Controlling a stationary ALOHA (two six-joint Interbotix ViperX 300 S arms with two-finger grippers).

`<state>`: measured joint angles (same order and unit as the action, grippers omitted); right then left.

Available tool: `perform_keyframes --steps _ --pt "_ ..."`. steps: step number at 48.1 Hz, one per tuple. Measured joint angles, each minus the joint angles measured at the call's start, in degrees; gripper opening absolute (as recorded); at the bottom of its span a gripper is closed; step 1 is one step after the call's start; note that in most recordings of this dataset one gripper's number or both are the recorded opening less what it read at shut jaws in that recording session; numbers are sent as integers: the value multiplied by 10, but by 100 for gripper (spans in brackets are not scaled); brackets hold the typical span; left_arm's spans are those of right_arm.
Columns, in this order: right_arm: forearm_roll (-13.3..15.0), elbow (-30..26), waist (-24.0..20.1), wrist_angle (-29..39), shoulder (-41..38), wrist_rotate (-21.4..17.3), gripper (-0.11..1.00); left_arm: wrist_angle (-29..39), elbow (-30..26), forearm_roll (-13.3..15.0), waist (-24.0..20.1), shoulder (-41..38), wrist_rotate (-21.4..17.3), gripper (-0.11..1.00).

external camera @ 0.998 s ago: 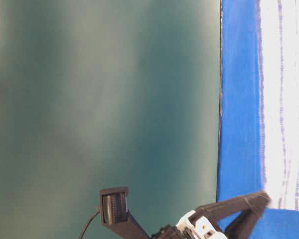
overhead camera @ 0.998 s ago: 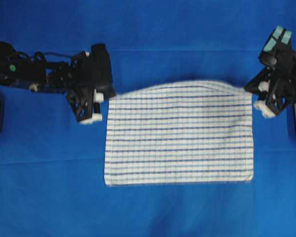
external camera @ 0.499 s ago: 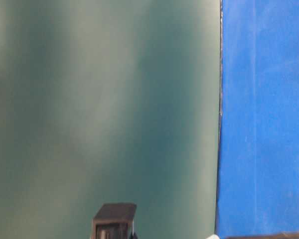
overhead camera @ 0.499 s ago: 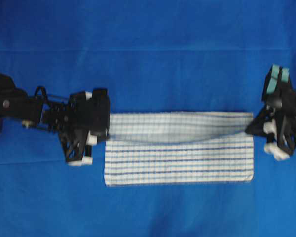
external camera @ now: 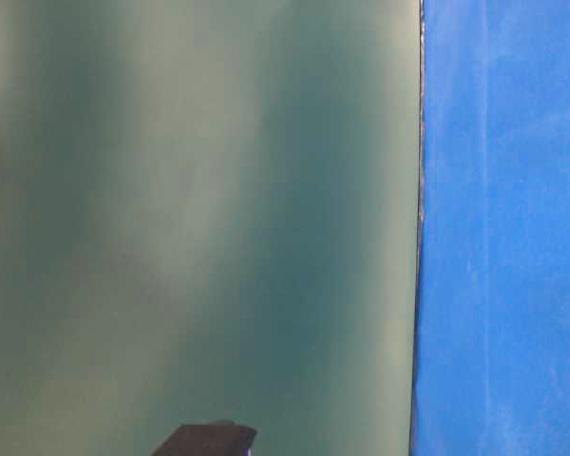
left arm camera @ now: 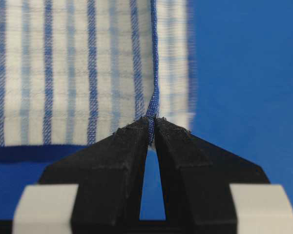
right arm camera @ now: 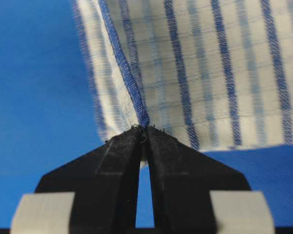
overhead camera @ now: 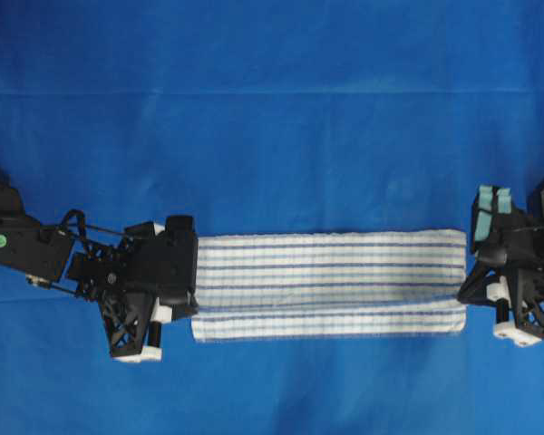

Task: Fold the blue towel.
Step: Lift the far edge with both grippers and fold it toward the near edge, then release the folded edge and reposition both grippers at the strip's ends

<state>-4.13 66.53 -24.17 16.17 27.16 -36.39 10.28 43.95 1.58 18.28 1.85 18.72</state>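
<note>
Each pincer, left (left arm camera: 151, 127) and right (right arm camera: 144, 132), is clamped on a hemmed corner of the blue towel (overhead camera: 331, 272). To fold it neatly, both should probably lower their corners evenly onto the towel's near edge before letting go.

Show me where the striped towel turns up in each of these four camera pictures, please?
Overhead exterior: the blue towel lies as a wide band across the lower middle, between the two tools.
Table-level exterior: not in it; only the blue table cover and a dark wall show.
Left wrist: fills the upper left, its edge pinched in the left tool.
Right wrist: fills the upper right, pinched in the right tool.
Shared landmark: the blue table cover.
</note>
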Motion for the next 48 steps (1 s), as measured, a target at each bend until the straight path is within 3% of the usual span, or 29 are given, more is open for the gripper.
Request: perform_keyframes --steps 23,27,32,36,42,44,48 --pt "-1 -31 -12 -10 -59 -3 6 0 -4 0 4 -8 0 5" --pt "-6 -32 -13 -10 -60 -3 6 0 -4 0 1 -8 -1 12" --pt "-18 -35 -18 -8 -60 -3 7 0 -5 0 0 -8 0 35" --pt "-25 -37 -25 -1 -59 -3 29 0 -6 0 0 -8 -1 58" --pt "-21 -37 -25 15 -48 -3 63 4 -6 0 -11 -5 -7 77" --pt "-13 -35 -22 19 -42 -3 67 6 -6 0 -19 -2 -8 78" --pt "6 -28 2 26 -25 -2 62 13 -4 0 -47 9 -9 77"
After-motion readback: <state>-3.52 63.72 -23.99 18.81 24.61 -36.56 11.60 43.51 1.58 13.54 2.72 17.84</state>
